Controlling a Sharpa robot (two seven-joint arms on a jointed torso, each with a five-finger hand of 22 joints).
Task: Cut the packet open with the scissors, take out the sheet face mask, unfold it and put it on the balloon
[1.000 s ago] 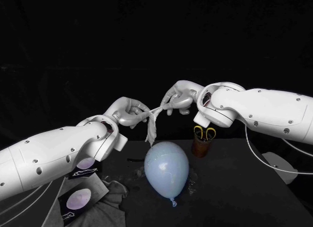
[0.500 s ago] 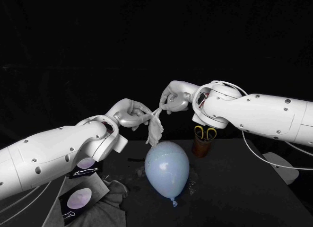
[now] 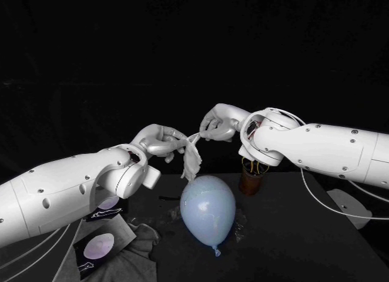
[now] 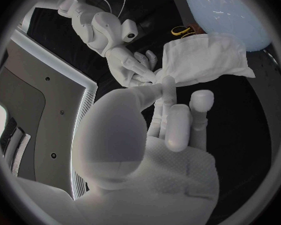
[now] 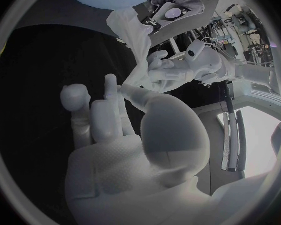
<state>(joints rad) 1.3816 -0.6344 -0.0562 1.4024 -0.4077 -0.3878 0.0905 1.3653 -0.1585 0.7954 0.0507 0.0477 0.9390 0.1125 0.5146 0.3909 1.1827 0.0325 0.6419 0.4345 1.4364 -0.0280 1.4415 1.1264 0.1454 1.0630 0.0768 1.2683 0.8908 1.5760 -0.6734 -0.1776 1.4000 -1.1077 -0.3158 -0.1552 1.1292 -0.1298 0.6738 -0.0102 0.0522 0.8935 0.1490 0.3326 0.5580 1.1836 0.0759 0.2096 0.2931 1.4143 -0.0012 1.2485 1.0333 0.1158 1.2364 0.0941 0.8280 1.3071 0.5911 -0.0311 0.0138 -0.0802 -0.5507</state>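
Left hand (image 3: 161, 140): fingers curled in, thumb and a finger pinching one upper corner of the white, partly folded sheet face mask (image 3: 192, 157).
Right hand (image 3: 218, 124): thumb and a fingertip pinching the opposite upper corner.
Mask: hangs crumpled between the two raised hands, with its lower edge near the top of the pale blue oval balloon (image 3: 207, 208) lying on the black table (image 3: 305, 247).

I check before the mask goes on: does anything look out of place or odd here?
The sheet mask looks odd: it hangs bunched and folded between the left hand and the right hand above the balloon, not spread flat. Nothing else stands out.
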